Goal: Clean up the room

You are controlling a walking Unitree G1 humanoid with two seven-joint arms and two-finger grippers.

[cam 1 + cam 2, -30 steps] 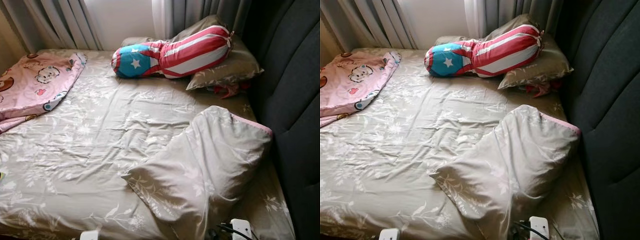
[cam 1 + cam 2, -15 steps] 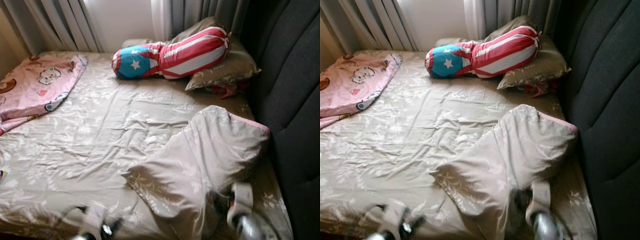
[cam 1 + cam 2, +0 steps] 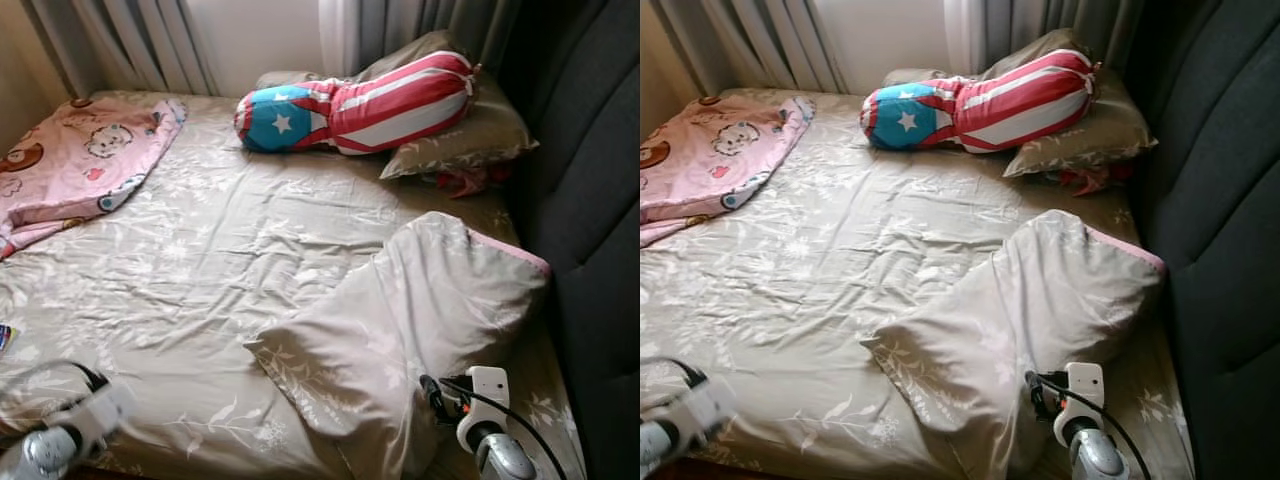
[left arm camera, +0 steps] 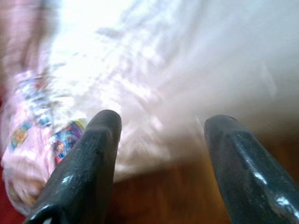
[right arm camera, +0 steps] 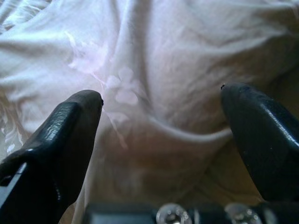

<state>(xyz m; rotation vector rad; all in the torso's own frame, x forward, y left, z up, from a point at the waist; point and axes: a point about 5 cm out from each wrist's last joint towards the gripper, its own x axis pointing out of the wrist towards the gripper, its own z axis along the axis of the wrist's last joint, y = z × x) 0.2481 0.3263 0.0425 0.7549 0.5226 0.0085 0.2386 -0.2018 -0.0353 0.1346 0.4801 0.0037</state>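
Note:
A loose beige floral pillow (image 3: 400, 320) lies slantwise on the bed's near right part. My right gripper (image 5: 161, 116) is open at the pillow's near end, with pillow fabric between its fingers (image 5: 70, 135); its wrist (image 3: 485, 420) rises at the bottom right. My left gripper (image 4: 161, 126) is open over the bed's near left edge, and that view is blurred. The left arm (image 3: 60, 435) shows blurred at the bottom left. A crumpled pink cartoon blanket (image 3: 80, 160) lies at the far left. A red, white and blue bolster (image 3: 360, 105) rests on a second beige pillow (image 3: 465, 135).
The wrinkled beige sheet (image 3: 200, 260) covers the bed. A dark padded headboard (image 3: 590, 200) runs along the right side. Grey curtains (image 3: 130, 40) hang behind the bed. A red cloth (image 3: 460, 180) peeks from under the far pillow. A small colourful object (image 3: 3, 337) lies at the left edge.
Both arms have come up into view from the bottom edge. The right gripper has settled at the pillow's near end, and the left arm has swung out to the left. The camera shifted slightly.

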